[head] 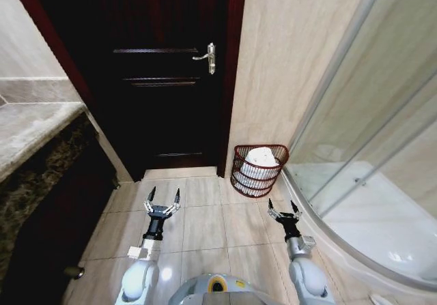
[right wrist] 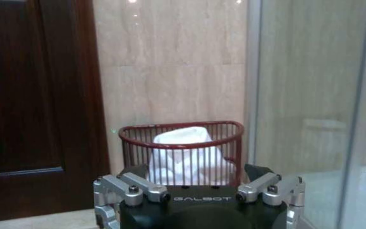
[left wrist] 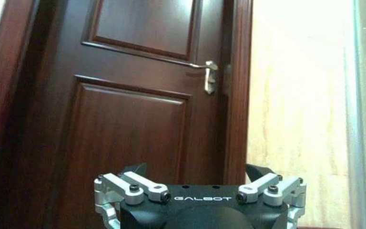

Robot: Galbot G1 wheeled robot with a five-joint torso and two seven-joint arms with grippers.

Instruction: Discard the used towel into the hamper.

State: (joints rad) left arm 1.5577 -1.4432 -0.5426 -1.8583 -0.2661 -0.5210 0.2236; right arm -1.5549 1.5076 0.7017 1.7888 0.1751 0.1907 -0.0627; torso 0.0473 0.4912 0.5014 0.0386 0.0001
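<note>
A white towel [head: 261, 162] sits inside the reddish-brown hamper [head: 258, 171] on the floor, just ahead of the empty, released right end effector [head: 285, 211], while the left end effector [head: 162, 201], also released, faces the dark door [head: 164, 80].

A dark reddish-brown panelled door [head: 160, 80] stands shut at the far end of the bathroom, with a silver lever handle [head: 207, 57] on its right side and a matching dark frame [head: 234, 66] around it. To the right of the frame rises a wall of beige marble-look tiles [head: 287, 52]. The floor [head: 205, 223] is laid with large pale beige tiles that catch a small bright glare of light. On the right curves a glass shower enclosure [head: 372, 127] over a white shower tray [head: 369, 216]. On the left runs a grey-veined stone tabletop [head: 27, 131] above a dark cabinet [head: 48, 216].
</note>
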